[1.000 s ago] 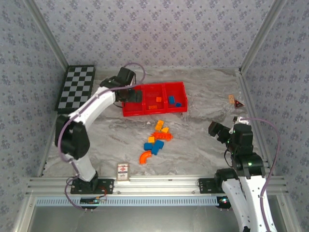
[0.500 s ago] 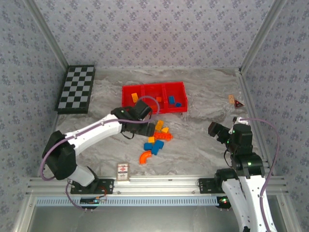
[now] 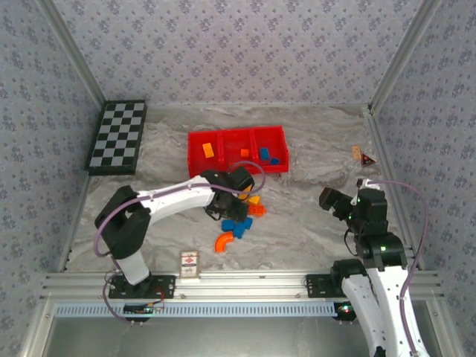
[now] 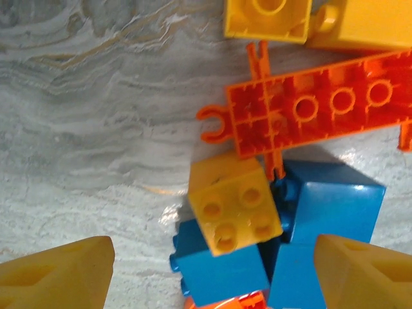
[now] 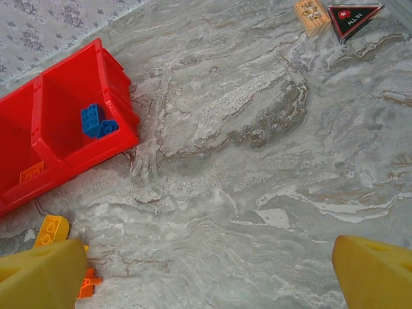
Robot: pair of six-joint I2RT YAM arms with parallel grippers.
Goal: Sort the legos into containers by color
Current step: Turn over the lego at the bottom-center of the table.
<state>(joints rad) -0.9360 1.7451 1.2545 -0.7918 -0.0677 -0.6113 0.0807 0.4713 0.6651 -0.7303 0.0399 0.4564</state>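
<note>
checkerboard — card — triangle tag

In the top view the tray sits upper middle, one brick in its left compartment, two bricks in the middle, a pair of bricks in the right, with the checkerboard to its left. Just below it the loose legos cluster, a curved brick at their lower left and the card lower still; in the left wrist view a yellow brick stands beside two others. Two small pieces lie at the right edge.
</note>
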